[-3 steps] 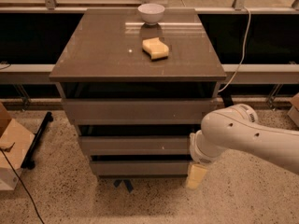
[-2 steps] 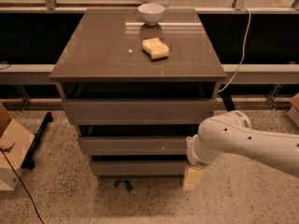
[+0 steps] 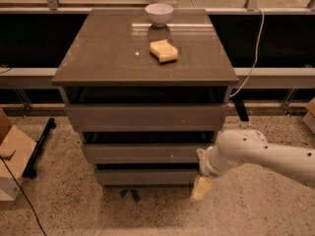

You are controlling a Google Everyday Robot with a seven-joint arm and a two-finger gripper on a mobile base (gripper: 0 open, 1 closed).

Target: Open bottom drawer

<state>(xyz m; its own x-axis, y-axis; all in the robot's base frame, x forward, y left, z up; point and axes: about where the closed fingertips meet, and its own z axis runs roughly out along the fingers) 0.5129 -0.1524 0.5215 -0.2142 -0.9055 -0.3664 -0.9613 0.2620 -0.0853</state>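
The bottom drawer (image 3: 147,176) is the lowest of three grey-brown handleless drawer fronts in the cabinet. Its flat front sits flush, with a dark gap above it. My gripper (image 3: 202,187) hangs from the white arm (image 3: 261,157) that comes in from the right. It is at the right end of the bottom drawer's front, close to its lower right corner. A pale yellowish finger (image 3: 201,189) points down toward the floor. The middle drawer (image 3: 142,153) has a tiny white speck, and the top drawer (image 3: 145,116) is the tallest.
A white bowl (image 3: 159,13) and a yellow sponge (image 3: 163,51) lie on the cabinet top (image 3: 98,53). A cardboard box (image 3: 12,156) and a black cable are at the left on the speckled floor. A white cable (image 3: 253,58) hangs at the right.
My arm and gripper have moved a little to the left, closer to the bottom drawer's right end. The drawers have not moved.
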